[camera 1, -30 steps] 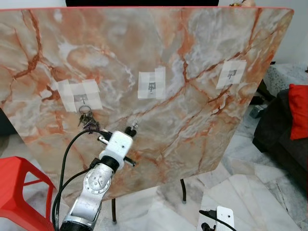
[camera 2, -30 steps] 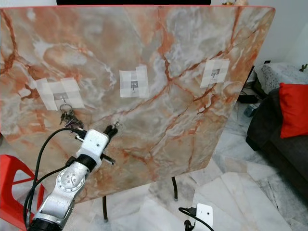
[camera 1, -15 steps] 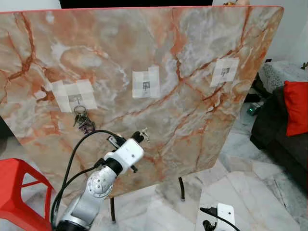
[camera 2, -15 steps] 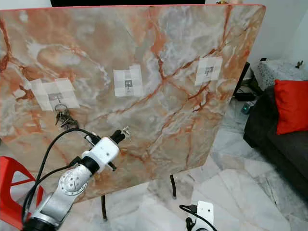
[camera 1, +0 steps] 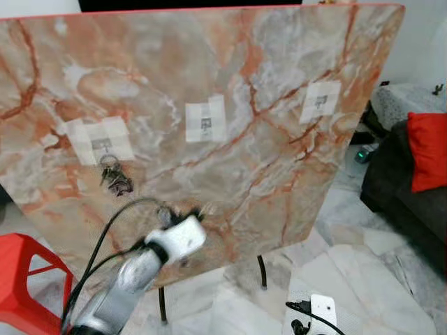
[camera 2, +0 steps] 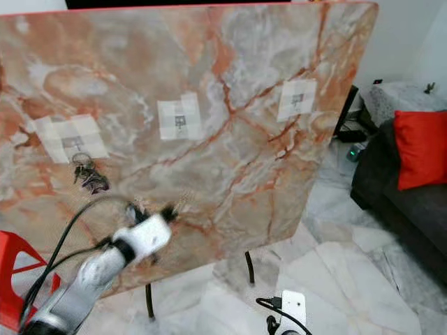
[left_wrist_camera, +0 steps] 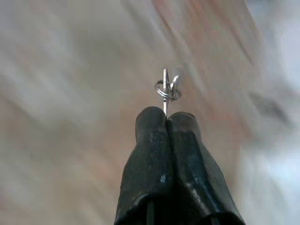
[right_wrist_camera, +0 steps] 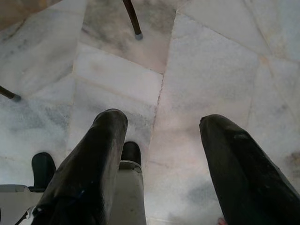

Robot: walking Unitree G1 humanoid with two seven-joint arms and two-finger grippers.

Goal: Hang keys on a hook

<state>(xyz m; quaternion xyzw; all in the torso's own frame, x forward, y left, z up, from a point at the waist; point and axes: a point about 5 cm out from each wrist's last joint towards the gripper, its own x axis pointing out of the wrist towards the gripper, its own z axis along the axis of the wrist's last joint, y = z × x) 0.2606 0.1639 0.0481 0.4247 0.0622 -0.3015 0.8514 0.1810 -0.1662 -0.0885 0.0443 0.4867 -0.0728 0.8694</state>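
My left gripper (left_wrist_camera: 166, 123) is clamped on a small silver key ring (left_wrist_camera: 167, 89), held close in front of the tilted marble panel (camera 1: 279, 84), below and between the left hook (camera 1: 101, 146) and the middle hook (camera 1: 205, 125). A bunch of keys (camera 1: 115, 178) hangs on the left one. My right gripper (right_wrist_camera: 161, 140) hangs with fingers apart over the tiled floor (right_wrist_camera: 220, 56).

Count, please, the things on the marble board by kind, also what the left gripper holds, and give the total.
White tape patches with a hook: 3, at left, middle and right.
Bunch of keys hanging on the left hook: 1.
Key ring pinched in the shut left gripper: 1.
Total: 5.
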